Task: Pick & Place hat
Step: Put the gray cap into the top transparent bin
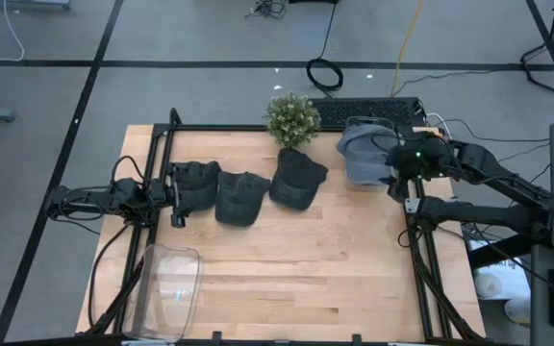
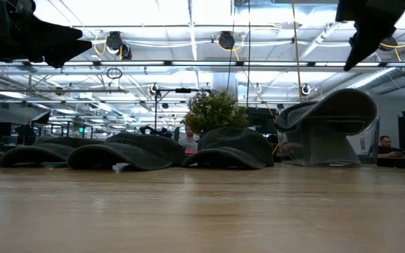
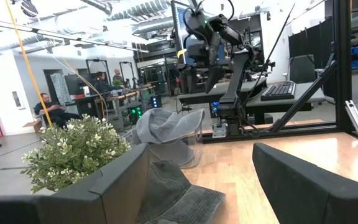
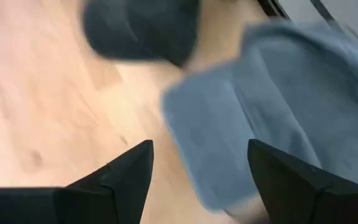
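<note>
The right tool [image 4: 197,163] hangs with fingers spread above the grey hat [image 4: 278,106]; the left tool [image 3: 201,177] waits open.

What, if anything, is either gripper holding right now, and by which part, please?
Nothing is held. The right gripper is open above the grey hat, not touching it. The left gripper is open too, by the leftmost dark hat.

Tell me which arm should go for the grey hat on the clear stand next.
Right. The right gripper hangs open beside the grey hat, which fills the right part of its wrist view. The left gripper is across the table, by the three dark hats.
</note>
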Controlling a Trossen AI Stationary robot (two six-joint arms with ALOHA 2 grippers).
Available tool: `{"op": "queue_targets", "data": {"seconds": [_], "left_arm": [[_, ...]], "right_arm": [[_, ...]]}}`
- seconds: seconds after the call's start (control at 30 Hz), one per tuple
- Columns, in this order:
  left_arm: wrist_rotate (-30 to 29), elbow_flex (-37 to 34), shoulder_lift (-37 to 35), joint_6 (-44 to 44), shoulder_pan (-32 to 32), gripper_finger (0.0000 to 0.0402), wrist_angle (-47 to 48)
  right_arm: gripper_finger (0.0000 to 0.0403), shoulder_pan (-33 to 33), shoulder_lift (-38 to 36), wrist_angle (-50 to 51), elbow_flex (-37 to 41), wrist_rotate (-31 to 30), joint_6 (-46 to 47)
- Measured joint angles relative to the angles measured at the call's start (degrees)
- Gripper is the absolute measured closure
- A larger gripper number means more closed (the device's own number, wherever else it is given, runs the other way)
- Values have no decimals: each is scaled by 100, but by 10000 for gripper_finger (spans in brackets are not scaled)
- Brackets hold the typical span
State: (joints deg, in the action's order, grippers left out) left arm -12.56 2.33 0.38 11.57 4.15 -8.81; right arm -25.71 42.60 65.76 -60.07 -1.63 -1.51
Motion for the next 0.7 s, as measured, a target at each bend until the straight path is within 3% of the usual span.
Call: {"op": "queue_targets", "data": {"seconds": [0.13,0.23,0.5,0.7], "left_arm": [[0,0,0,1,0,108,-1],[-1,0,-1,-2,1,108,1],[0,0,-2,-1,1,108,-1],[0,0,0,0,2,108,1]], "right_arm": [[168,2,155,-622,-3,-6,-59],[202,6,507,-967,-9,-11,-363],[389,68,1727,-584,-9,-313,-1142],[393,70,2197,-400,123,-853,-979]]}}
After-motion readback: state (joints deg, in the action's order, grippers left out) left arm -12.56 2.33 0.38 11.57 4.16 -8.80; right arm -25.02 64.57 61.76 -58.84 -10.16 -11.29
